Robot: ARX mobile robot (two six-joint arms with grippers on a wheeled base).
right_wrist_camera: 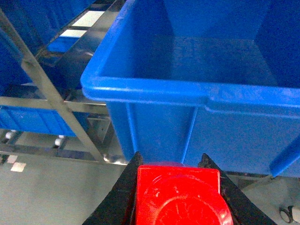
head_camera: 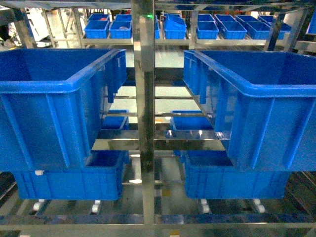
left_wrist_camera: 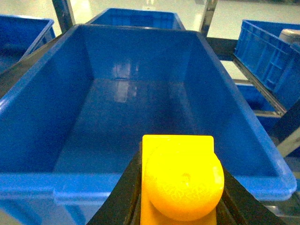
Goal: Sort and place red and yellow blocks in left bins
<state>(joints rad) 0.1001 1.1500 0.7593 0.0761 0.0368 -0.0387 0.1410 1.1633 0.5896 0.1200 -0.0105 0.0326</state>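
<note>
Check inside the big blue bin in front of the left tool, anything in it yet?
Bin looks empty: bare blue floor with glare. The yellow block held in the left tool covers part of the near wall and rim; that strip can't be checked.

Two big bins sit on the rack's upper shelf, one [head_camera: 49, 103] at 9 o'clock and one [head_camera: 261, 108] at 3 o'clock, with an upright post [head_camera: 144, 98] between them. Under each sits another bin, at 7 [head_camera: 69, 182] and 5 o'clock [head_camera: 232, 180]. Small crates [head_camera: 207, 27] line a shelf behind, at 12 o'clock.
</note>
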